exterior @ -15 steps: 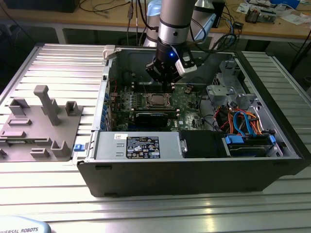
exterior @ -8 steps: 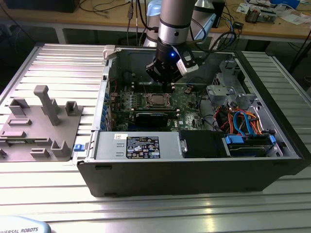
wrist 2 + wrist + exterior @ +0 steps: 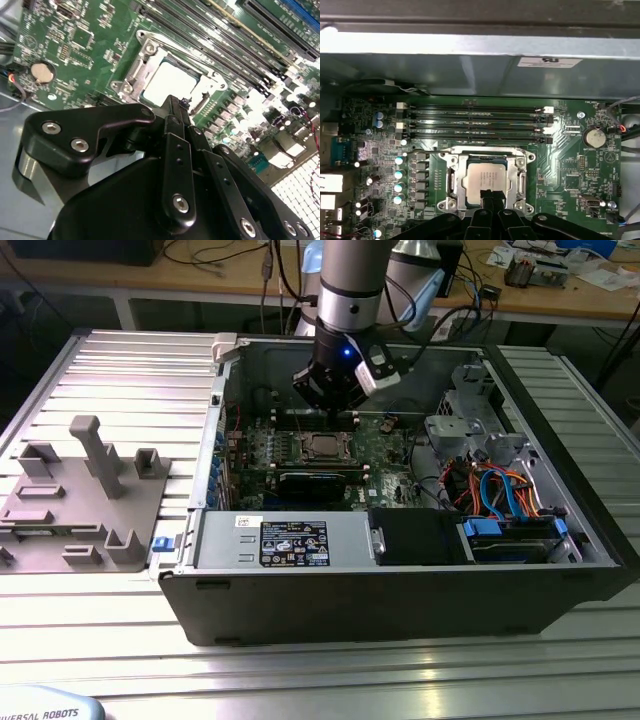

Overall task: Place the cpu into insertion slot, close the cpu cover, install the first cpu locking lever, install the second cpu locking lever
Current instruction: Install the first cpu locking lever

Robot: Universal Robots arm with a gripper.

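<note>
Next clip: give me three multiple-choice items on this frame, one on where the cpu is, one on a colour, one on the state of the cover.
1. Where is the cpu?
A. On the grey fixture outside the case
B. In the insertion slot on the board
C. On the hard-drive bay

2. What colour is the circuit board?
A. Green
B. Red
C. White

3. How does the cpu cover lie?
A. Standing upright, open
B. Taken off and lying beside the case
C. Down flat around the cpu

Answers:
1. B, since in both wrist views the silver chip lies inside the socket frame, just ahead of the gripper.
2. A, since the board is green in all views.
3. C, since the silver frame lies flat around the chip, whose top shows through its window.
</note>
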